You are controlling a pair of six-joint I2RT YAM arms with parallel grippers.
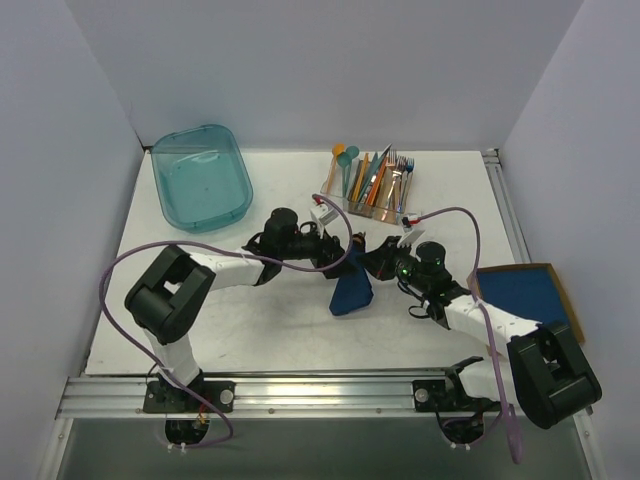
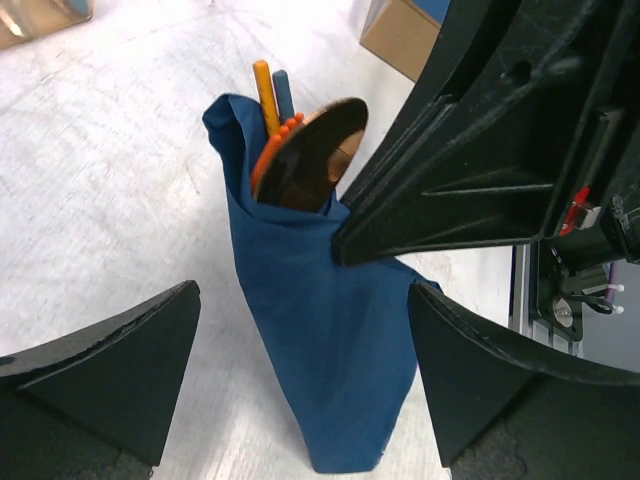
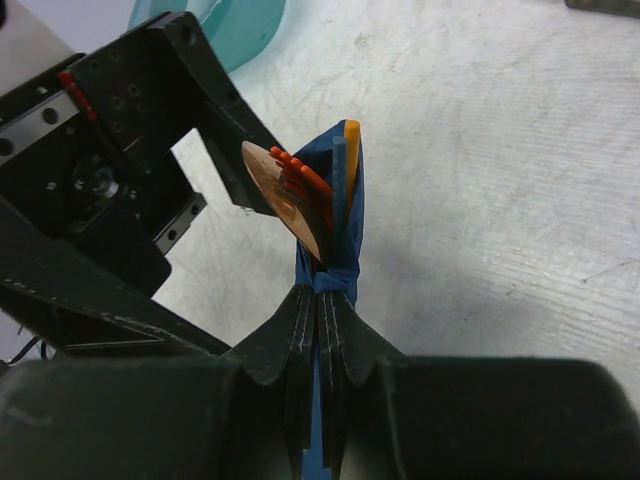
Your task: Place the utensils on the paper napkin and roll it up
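Tool, right (image 3: 322, 298): clamped tight on a pinch of the paper napkin (image 2: 320, 340), at the fold just below the bundle's open mouth.
Tool, left (image 2: 303, 300): spread wide, one finger either side of the bundle, gripping nothing.
Napkin: dark blue, wrapped loosely into a pouch rather than a firm roll. Seen from above, it sits mid-worktop (image 1: 270, 335), between the two tools.
Utensils (image 2: 320, 150): tucked inside, with a copper spoon bowl, orange tines and two slim handle ends poking out of the mouth.
Handling: the paper is likely thin, soft and easily torn or creased. The cutlery looks stiff, smooth and light, and apt to slide out of a slack wrap if the mouth tips down.
Hold: probably best taken across the wrapped middle, squeezing paper against the hard cutlery inside, not by a loose corner alone.
Axis: in the overhead view the bundle's length runs from about 6 o'clock at the closed end to about 12 o'clock at the mouth and utensil heads, leaning slightly toward 1. It does not lie flat but is propped up at the mouth.
Surroundings: teal tub (image 1: 200, 178) at 10 o'clock, cutlery rack (image 1: 372, 182) at 12, box of blue napkins (image 1: 522, 295) at 3.
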